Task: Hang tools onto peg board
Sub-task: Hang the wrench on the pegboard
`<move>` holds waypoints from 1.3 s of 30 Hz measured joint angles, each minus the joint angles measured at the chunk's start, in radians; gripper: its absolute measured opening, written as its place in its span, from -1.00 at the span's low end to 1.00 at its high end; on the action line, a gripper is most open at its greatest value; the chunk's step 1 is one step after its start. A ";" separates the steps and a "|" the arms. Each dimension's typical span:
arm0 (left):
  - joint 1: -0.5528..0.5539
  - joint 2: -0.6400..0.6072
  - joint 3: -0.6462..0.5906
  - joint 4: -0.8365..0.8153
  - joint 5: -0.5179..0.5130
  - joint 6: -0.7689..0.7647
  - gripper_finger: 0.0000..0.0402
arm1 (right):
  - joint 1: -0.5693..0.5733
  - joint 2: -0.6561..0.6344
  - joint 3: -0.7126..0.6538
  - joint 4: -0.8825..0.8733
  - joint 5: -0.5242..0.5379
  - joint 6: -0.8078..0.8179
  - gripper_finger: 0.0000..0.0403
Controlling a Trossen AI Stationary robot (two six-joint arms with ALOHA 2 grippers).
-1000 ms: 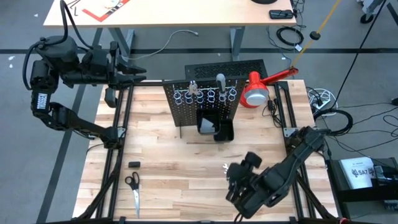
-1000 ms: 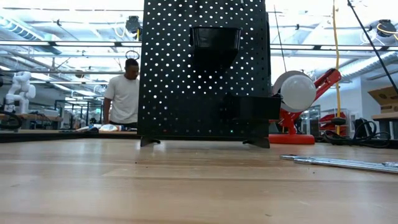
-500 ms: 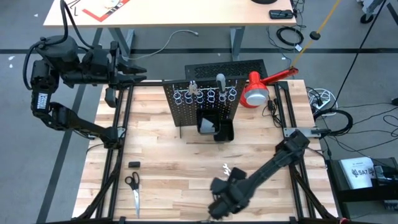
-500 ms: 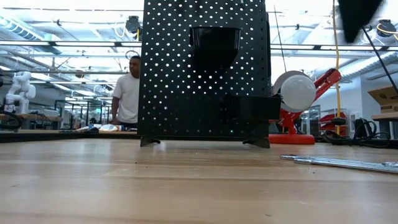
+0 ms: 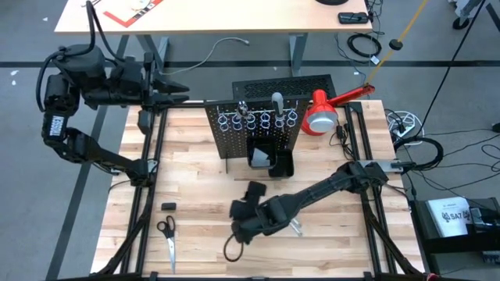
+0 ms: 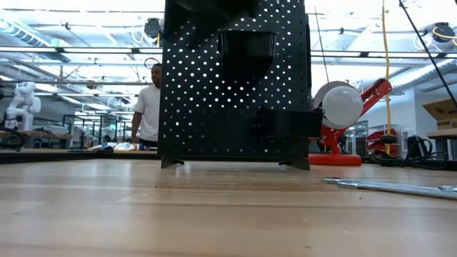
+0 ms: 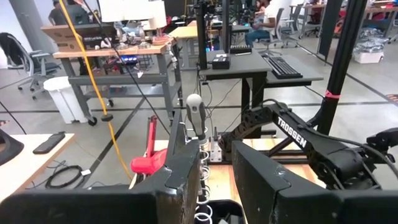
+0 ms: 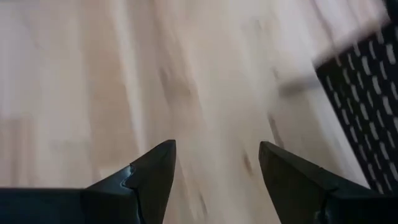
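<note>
Swept across table since 0.5 s ago: right gripper now mid-table, fingers spread, nothing between. Scissors lie near front-left edge, long axis front-to-back, well apart from it on left; peg board upright at rear centre, some tools already hung. Left gripper parked up beyond rear-left corner, slightly parted w/ nothing held; right arm judged nearer for the pick.

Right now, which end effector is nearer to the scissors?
The right. The right end effector is over the table's front middle, a short way right of the scissors. The left end effector is at the back left edge, far behind them.
</note>
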 joint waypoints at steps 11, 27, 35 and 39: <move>0.000 0.032 0.000 0.031 0.000 0.004 -0.48 | -0.071 -0.024 0.000 0.595 -0.207 -0.532 0.12; 0.000 0.044 0.000 0.028 0.000 0.005 -0.48 | -0.124 -0.279 0.000 0.472 -0.191 -0.743 0.12; 0.000 0.044 0.000 0.028 0.000 0.005 -0.48 | -0.117 -0.530 0.001 0.295 -0.069 -0.776 0.12; 0.000 0.044 0.000 0.028 -0.001 0.006 -0.48 | -0.100 -0.654 0.001 0.183 0.020 -0.767 0.12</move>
